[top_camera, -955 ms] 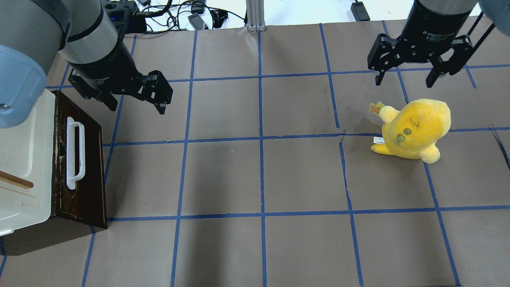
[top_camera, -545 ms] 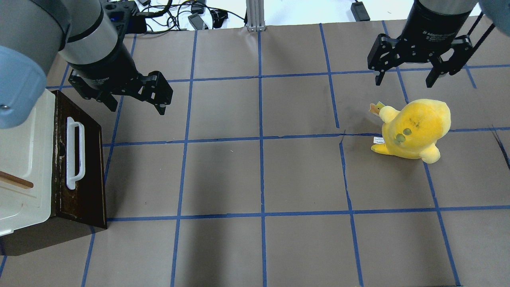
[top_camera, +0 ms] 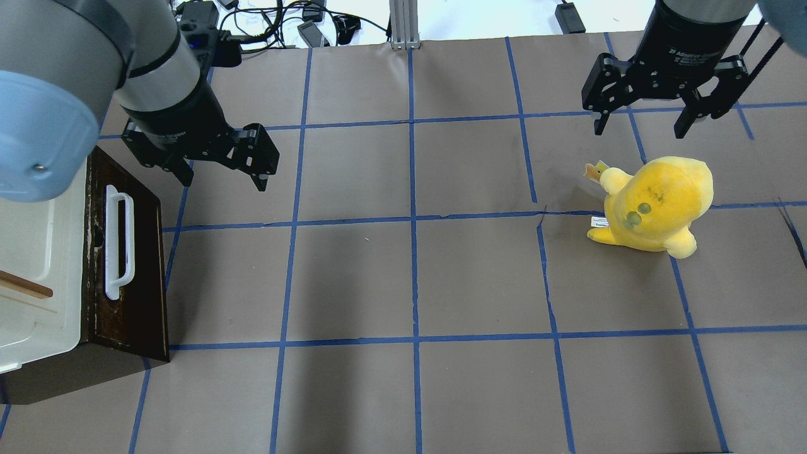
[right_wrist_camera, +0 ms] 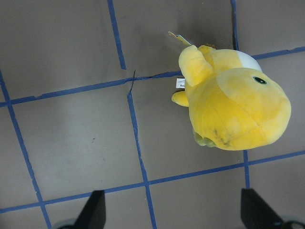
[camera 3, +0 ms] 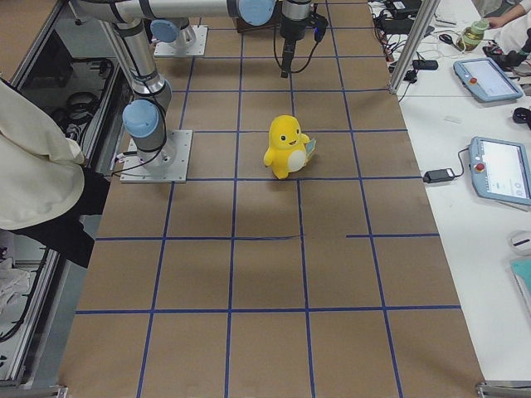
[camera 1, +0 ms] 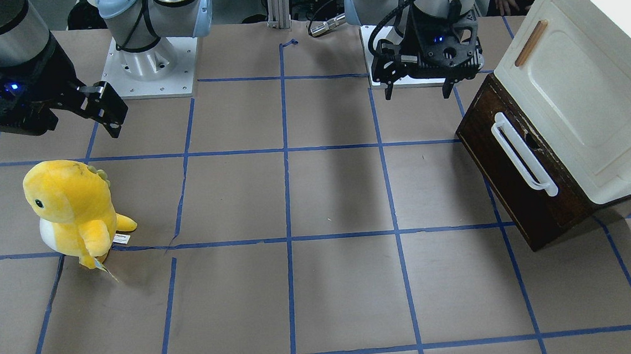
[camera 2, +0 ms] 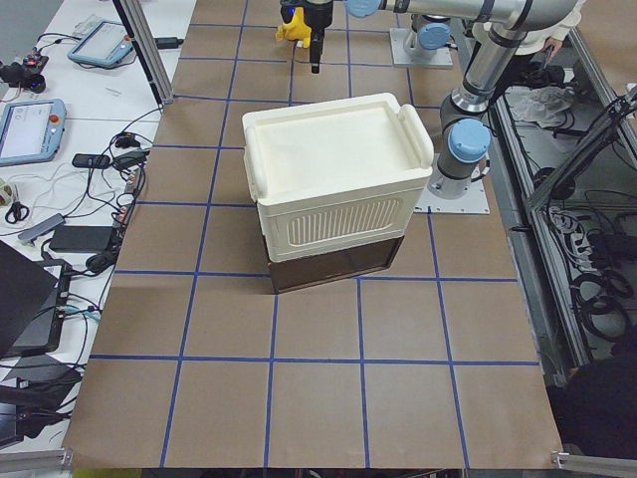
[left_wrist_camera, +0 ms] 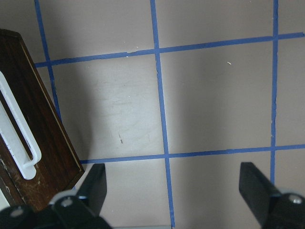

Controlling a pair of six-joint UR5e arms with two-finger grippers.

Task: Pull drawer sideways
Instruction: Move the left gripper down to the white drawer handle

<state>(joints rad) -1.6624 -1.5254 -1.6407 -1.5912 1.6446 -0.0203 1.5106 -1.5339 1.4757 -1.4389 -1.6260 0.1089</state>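
The dark brown drawer sits closed under a cream-white cabinet at the table's left edge. Its long white bar handle faces the table's middle. The drawer also shows in the front view and at the left of the left wrist view. My left gripper is open and empty. It hovers just beyond the drawer's far end and out in front of it, touching nothing. My right gripper is open and empty, above the table beyond a yellow plush.
A yellow plush toy stands on the right half, below the right gripper and also in the right wrist view. The cabinet door has a small wooden handle. Brown paper with blue tape grid covers the table. Cables lie past the far edge.
My left gripper has moved down a little. The right gripper, drawer and plush have not moved.
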